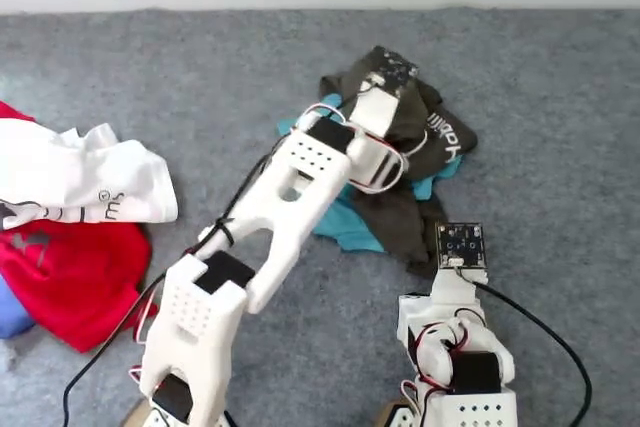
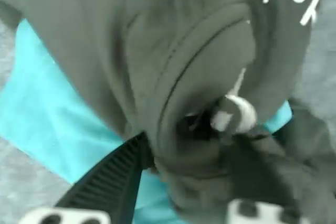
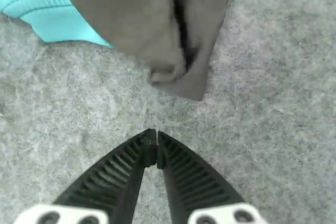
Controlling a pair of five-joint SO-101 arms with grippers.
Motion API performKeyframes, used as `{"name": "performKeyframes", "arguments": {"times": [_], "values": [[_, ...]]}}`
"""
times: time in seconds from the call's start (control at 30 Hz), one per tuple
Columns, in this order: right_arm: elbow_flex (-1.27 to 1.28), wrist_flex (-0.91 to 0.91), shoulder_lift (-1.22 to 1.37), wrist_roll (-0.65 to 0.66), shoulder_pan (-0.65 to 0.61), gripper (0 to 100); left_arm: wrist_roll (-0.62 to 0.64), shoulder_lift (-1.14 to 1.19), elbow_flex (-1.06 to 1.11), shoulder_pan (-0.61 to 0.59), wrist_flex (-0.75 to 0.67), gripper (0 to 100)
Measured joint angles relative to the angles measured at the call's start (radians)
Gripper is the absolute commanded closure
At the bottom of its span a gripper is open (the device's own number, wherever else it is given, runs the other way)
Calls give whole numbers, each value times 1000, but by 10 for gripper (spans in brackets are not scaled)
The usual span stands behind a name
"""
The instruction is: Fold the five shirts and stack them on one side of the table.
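**Closing on the dark shirt (image 1: 400,212) at mid-table, left arm (image 1: 290,197) out, right arm (image 1: 455,357) folded low**

From above, the left arm stretches from the near edge across the grey table (image 1: 560,97) to the dark shirt. That shirt lies in a crumpled heap on top of a teal shirt (image 1: 345,227) around the middle. Over on the left side a white shirt (image 1: 90,182) sprawls on a red shirt (image 1: 70,277), with a scrap of blue cloth (image 1: 8,312) poking out at the very edge beneath the red. All of them lie rumpled. The right arm sits folded at the near edge, just beside the dark shirt's nearest flap.

The wrist cameras add the detail at the fingertips. Close up, the left gripper (image 2: 163,150) has one black ribbed finger (image 2: 113,179) pressed into a bunched fold of the dark shirt, the cloth gathered tight at its tip. The other finger is buried in the fabric. The jaws are closing on that fold but still mostly open. Teal cloth shows underneath the fold, and white lettering runs along the dark shirt farther off. A small white bit sits among the folds; I cannot tell what it is.

The right gripper (image 3: 156,142) has its two fingers meeting at the tips, closed on nothing, over bare grey table. It sits near the dark shirt's hem but apart from it, with the teal shirt's edge beyond
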Motion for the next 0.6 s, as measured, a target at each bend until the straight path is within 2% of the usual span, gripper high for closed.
{"name": "performKeyframes", "arguments": {"times": [0.07, 0.23, 0.4, 0.6], "values": [[0, 0, 0, 0, 0, 990, -32, 2, 0, -28, 11, 989], [0, 0, 0, 0, 0, 990, -74, -71, 0, -101, 157, 988], [0, 0, 0, 0, 0, 990, -77, -262, 0, -173, 261, 988], [0, 0, 0, 0, 0, 990, -80, -549, 0, -327, 279, 988]]}}
